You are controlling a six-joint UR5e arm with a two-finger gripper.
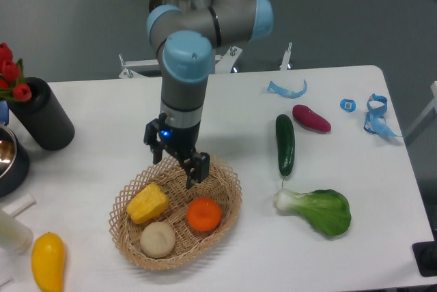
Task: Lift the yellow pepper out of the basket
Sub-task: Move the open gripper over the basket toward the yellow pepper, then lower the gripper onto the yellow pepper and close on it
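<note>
The yellow pepper (pixel 147 203) lies in the left part of the oval wicker basket (pixel 229 203), beside an orange ball (pixel 204 214) and a beige ball (pixel 158 239). My gripper (pixel 174 167) hangs open over the basket's back rim, a little above and to the right of the pepper. Nothing is between its fingers.
A smooth yellow oval fruit (pixel 48 260) lies at the front left. A black cylinder with red tulips (pixel 39 114) and a dark metal bowl (pixel 9 159) stand at the left edge. Right of the basket are a cucumber (pixel 285 144), a bok choy (pixel 319 210) and a purple vegetable (pixel 311 118).
</note>
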